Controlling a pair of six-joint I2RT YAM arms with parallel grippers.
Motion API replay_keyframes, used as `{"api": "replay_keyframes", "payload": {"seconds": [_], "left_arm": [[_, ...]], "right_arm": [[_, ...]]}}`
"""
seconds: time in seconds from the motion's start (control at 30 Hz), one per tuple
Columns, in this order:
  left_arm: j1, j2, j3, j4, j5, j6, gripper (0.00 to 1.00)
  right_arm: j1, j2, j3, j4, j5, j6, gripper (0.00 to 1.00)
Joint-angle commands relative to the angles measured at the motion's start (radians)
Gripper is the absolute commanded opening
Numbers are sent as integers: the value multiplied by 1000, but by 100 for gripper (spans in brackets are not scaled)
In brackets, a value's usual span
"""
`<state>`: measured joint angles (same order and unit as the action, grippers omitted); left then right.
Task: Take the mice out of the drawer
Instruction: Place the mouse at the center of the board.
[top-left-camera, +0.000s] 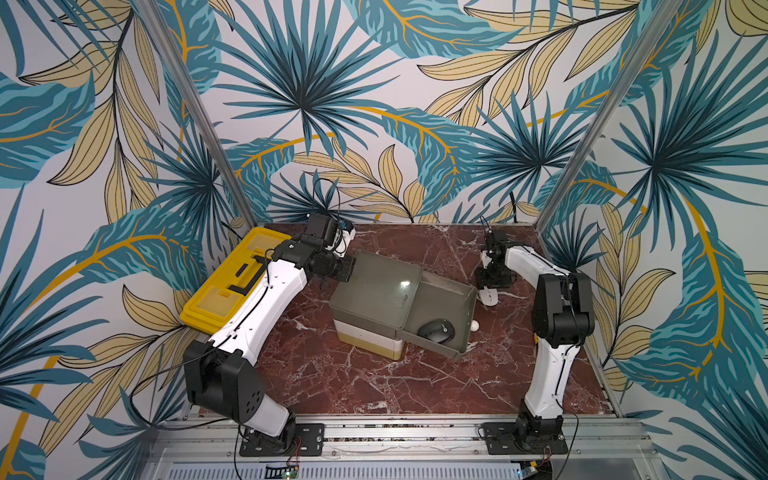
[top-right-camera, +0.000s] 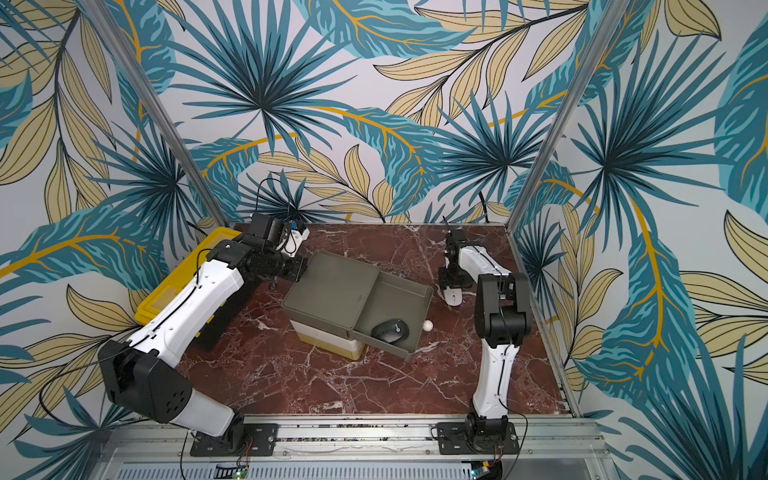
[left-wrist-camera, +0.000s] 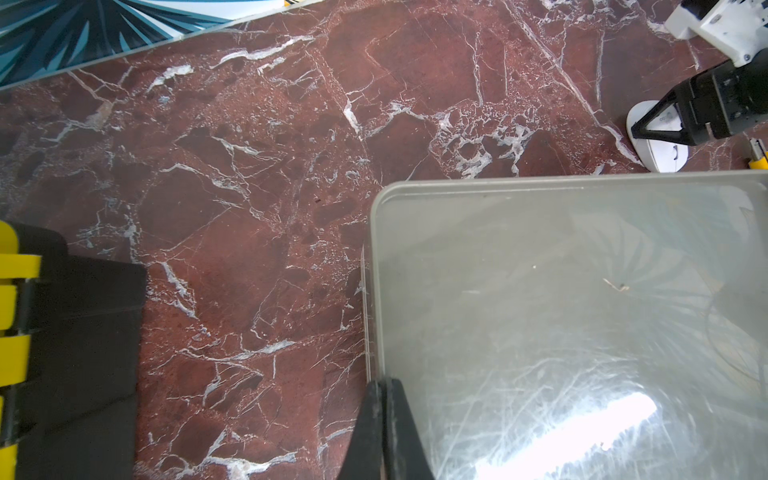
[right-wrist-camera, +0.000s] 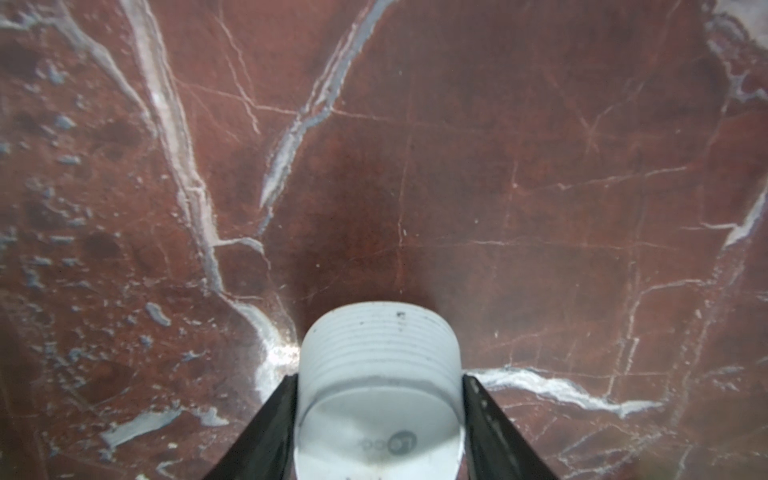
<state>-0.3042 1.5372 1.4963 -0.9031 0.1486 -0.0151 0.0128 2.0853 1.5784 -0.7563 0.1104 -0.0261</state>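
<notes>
Marbled red worktop (top-left-camera: 374, 386) has one white oval plastic mouse (right-wrist-camera: 380, 399) just right of the open drawer, gripped by the right jaws (lifted or resting, unclear). One dark grey oval mouse (top-left-camera: 436, 331) lies in the open olive drawer (top-left-camera: 440, 295), yet to come out. Right arm (top-left-camera: 536, 266) reaches forward, wrist down; left jaws, closed and empty, sit at the olive cabinet (left-wrist-camera: 561, 291) top's far left edge.
</notes>
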Motion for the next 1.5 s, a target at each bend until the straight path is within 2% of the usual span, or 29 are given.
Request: {"api": "replay_keyframes", "payload": {"seconds": [0.0,0.53,0.7,0.87,0.97,1.07,1.1,1.23,1.33,1.47], "left_arm": [[13,44,-61,-134,-11,36,0],[13,43,-64,-134,-11,33,0],[12,41,-67,-134,-16,33,0],[12,44,-64,-132,-10,32,0],[13,49,-61,-136,2,32,0],[14,46,-62,-135,-3,32,0],[13,46,-62,-135,-3,32,0],[13,47,-62,-132,-3,31,0],[13,49,-61,-132,-1,31,0],[13,52,-54,-134,-3,33,0]], "right_arm": [[-3,15,-5,12,-22,7,37],[-3,41,10,7,-37,2,45],[-4,36,5,12,-41,0,56],[-2,13,27,21,-26,-5,72],[-2,-20,63,6,-20,-5,86],[-2,-74,104,-30,22,6,92],[-1,-101,106,-32,27,5,99],[16,-241,108,-79,15,13,99],[48,-367,84,-112,-58,-7,99],[152,-535,49,-164,-159,-96,99]]}}
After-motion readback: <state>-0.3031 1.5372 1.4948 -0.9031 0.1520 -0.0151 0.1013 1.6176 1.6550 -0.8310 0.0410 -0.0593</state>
